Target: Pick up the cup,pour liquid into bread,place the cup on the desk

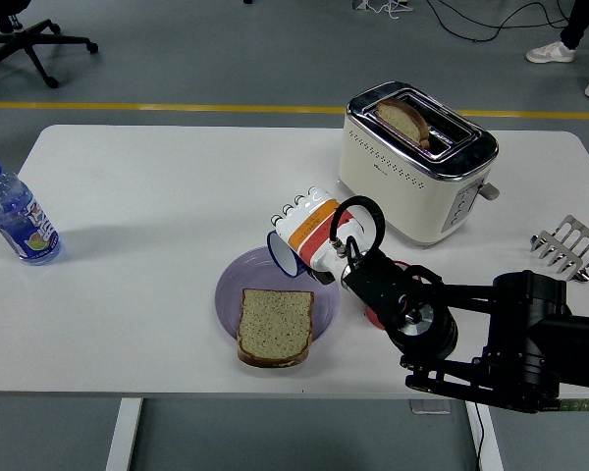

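The toaster (pixel 417 165) at upper right is showing glossy cream sides under a mirror-bright chrome top, while the table (pixel 157 196) is lying matt white and smooth. At centre, the right hand (pixel 309 235) is showing black around a shiny blue-rimmed enamel-looking cup (pixel 283 253). The lilac plate (pixel 238 280) is looking smooth, the bread (pixel 275 326) rough and porous

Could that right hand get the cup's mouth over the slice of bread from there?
Probably yes. The right hand grips the blue-rimmed cup tilted above the purple plate's far rim, and nothing stands between it and the bread just nearer.
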You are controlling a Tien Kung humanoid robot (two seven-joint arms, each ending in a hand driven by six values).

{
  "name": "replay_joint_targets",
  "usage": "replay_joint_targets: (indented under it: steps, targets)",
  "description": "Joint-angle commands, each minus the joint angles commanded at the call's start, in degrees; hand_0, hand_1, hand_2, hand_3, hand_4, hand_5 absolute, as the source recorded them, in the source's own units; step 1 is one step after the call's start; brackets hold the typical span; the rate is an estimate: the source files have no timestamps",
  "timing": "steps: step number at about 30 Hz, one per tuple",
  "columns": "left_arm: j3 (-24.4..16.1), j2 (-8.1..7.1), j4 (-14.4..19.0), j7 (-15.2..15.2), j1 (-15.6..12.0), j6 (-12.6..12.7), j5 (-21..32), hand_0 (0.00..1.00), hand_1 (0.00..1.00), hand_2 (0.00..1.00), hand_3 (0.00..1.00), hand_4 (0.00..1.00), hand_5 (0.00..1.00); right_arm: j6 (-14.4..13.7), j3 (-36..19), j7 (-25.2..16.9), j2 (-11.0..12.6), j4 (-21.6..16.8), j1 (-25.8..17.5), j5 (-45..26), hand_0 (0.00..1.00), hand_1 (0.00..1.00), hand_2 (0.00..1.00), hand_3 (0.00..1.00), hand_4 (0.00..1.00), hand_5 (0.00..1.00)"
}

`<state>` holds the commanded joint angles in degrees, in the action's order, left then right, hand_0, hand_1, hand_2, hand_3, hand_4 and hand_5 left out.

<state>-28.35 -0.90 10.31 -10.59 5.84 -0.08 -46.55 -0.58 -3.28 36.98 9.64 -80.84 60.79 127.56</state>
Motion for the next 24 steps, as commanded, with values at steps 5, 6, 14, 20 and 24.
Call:
replay_joint_targets:
  steps: [5,6,14,20,24]
  targets:
    - [-0.02,0.03,0.00,0.00,-0.06,0.01,-0.01,0.679,0.744,0.754,0.647,0.410,0.998,-0.54,-0.27,0.00,-0.24,0.13,-0.02,-0.31,0.131,0.126,0.315,0.413,0.650,0.111]
    - [-0.06,0.05,0.00,-0.02,-0.06,0.01,-0.08,0.679,0.744,0.754,0.647,0.410,0.998,-0.67,-0.55,0.00,-0.28,0.17,-0.18,-0.47,0.131,0.126,0.315,0.413,0.650,0.111]
    - [-0.10,0.08,0.00,-0.05,-0.05,-0.06,-0.15,0.679,0.744,0.755,0.646,0.410,0.998,-4.35,-4.57,0.00,0.23,-0.70,-2.56,-0.57,0.128,0.125,0.314,0.413,0.650,0.115]
    - [-0.37,0.08,0.00,-0.06,0.04,-0.07,-0.33,0.680,0.744,0.754,0.646,0.410,0.998,-10.48,-12.18,0.00,2.51,-2.96,-6.08,-4.17,0.130,0.122,0.313,0.411,0.656,0.131]
    - [-0.68,0.09,0.00,0.00,0.00,-0.02,-0.43,0.679,0.743,0.754,0.646,0.410,0.998,-15.01,-20.29,0.00,4.74,-6.23,-9.50,-10.82,0.144,0.126,0.321,0.423,0.653,0.144]
